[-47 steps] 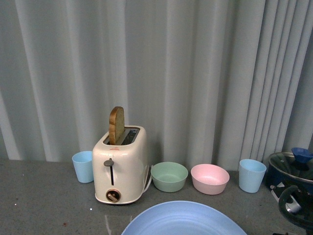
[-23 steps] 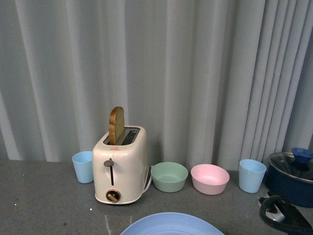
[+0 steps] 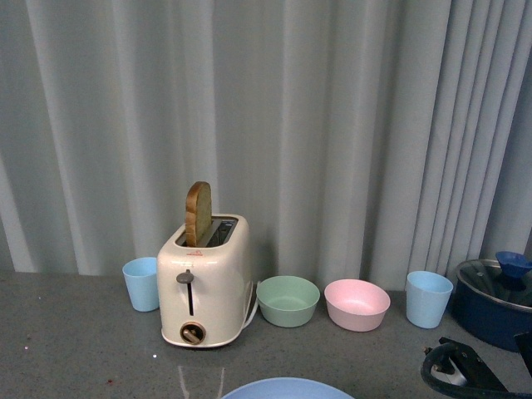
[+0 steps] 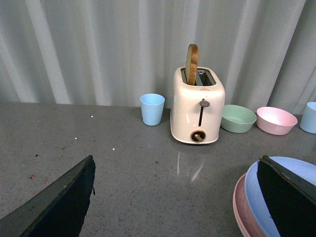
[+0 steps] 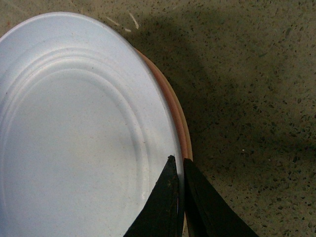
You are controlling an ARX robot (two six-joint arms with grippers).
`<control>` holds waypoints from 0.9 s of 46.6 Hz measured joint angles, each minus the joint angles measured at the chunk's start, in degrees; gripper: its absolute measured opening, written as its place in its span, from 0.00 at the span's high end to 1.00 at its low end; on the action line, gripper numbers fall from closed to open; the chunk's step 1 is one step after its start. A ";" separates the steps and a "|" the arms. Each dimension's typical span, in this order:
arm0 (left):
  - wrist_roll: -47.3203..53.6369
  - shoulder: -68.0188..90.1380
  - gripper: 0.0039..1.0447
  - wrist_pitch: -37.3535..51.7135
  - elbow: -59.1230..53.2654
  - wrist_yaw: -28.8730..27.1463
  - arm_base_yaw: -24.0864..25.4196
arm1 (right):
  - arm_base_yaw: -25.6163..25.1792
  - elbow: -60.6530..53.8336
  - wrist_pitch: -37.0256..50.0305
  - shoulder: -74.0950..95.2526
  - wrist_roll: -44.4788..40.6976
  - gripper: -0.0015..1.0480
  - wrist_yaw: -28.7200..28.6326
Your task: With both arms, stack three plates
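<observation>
Left gripper (image 4: 173, 197): two dark fingers sit at the lower left and lower right corners of the left wrist frame, spread wide, nothing between them but bare grey counter (image 4: 123, 168). Right gripper (image 5: 178, 197): in the right wrist frame its black fingers rise from the bottom edge and pinch the rim of the light blue plate (image 5: 74, 133), tips nearly meeting across the lip. The blue plate fills the left and centre of that frame and lies on top of the pink plate (image 5: 180, 123), whose edge shows as a thin crescent just right of the blue rim. In the left wrist frame the same pair sits at lower right, blue over pink. Front view, left to right along the curtain (image 3: 332, 125): a light blue cup (image 3: 141, 283), a cream toaster (image 3: 205, 283) with a slice of bread (image 3: 198, 213) standing upright in its slot, a green bowl (image 3: 288, 299), a pink bowl (image 3: 357, 303), a second blue cup (image 3: 429, 298), a dark blue lidded pot (image 3: 497, 299) at the right edge. The blue plate's far rim just shows at bottom centre; part of the right arm shows at lower right.
</observation>
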 joint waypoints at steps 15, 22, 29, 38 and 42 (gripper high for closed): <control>0.00 0.00 0.06 0.00 0.00 0.00 0.00 | -0.11 0.39 -1.62 0.81 0.02 0.86 -0.02; -0.02 0.00 0.06 0.00 0.00 0.00 0.00 | -0.79 0.42 -3.06 -0.09 0.00 0.56 -0.02; -0.02 0.00 0.06 0.00 0.00 0.00 0.00 | -2.16 -2.19 -3.89 -6.43 -0.02 0.27 -1.36; -0.02 0.00 0.06 0.00 0.00 0.00 0.00 | -6.03 -8.04 -5.22 -17.40 -0.02 0.08 -2.80; -0.02 0.00 0.06 0.00 0.00 0.00 0.00 | -8.76 -10.16 -5.92 -22.43 0.31 0.07 -2.69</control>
